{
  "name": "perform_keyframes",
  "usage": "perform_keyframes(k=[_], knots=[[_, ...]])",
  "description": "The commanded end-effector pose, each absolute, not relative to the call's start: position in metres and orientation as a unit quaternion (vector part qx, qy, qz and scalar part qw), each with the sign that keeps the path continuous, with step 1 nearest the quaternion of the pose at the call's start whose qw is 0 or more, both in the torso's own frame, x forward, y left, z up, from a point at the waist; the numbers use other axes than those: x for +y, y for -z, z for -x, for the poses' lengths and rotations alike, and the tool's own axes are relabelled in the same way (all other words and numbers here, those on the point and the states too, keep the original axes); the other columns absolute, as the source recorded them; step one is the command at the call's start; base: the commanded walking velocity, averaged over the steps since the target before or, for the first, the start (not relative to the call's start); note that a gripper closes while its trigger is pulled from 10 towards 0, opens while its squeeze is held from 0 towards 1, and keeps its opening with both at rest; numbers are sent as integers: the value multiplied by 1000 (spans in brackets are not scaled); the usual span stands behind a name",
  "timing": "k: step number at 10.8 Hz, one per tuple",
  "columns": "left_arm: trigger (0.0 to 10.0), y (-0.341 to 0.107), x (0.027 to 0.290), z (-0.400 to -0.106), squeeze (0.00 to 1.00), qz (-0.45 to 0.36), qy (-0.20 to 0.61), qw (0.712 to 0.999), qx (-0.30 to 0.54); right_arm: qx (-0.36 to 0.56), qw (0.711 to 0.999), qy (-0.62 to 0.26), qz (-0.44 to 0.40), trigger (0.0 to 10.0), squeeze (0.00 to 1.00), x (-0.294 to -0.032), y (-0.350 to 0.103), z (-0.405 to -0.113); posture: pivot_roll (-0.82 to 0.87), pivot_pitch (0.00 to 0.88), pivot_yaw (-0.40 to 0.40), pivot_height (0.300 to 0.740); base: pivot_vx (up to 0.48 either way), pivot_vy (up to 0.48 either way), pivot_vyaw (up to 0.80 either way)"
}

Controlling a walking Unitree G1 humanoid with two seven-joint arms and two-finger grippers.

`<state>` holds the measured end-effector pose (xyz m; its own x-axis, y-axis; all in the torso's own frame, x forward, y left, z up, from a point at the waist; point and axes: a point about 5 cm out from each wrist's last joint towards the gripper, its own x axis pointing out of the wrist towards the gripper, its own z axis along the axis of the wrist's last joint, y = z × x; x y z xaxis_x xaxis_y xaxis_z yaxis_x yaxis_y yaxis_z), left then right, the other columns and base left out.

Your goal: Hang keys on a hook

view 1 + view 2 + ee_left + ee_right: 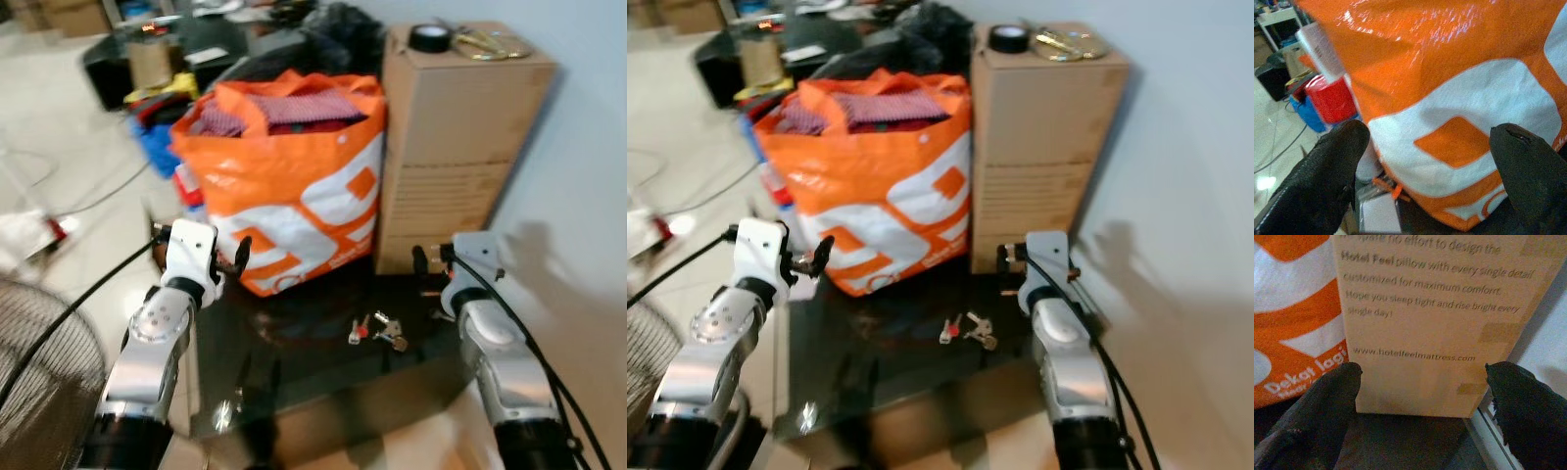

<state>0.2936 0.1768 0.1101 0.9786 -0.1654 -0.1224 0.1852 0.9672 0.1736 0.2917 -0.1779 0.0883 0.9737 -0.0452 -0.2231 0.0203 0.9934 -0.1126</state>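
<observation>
Dark glossy counter (323, 377) carries the keys (375, 330), below and between both wide, empty jaws: left gripper (1425, 161) faces the bag (294, 176), right gripper (1422, 391) the box (456, 137); risk: keys skid on the slick surface at pinch.

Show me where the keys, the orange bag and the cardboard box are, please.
keys (375, 330): left eye view, middle of the bunch.
orange bag (294, 196): left eye view, front face.
cardboard box (451, 137): left eye view, front face.
</observation>
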Motion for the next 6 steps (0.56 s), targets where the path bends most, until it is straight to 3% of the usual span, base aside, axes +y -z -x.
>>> perform_keyframes(k=[1,4,6], knots=[[10000,-110,182,-293,31,-101,78,990,53,104,993,6,51,10000,0,-173,-93,-295,-71,0,36,740,0,-259,800],[10000,-109,182,-294,31,-104,75,991,49,104,993,-4,52,10000,0,-172,-93,-297,-74,0,26,740,0,-434,800],[10000,-107,182,-294,4,-106,67,991,50,109,993,7,38,10000,0,-177,-91,-296,-75,0,20,740,0,-159,0]])
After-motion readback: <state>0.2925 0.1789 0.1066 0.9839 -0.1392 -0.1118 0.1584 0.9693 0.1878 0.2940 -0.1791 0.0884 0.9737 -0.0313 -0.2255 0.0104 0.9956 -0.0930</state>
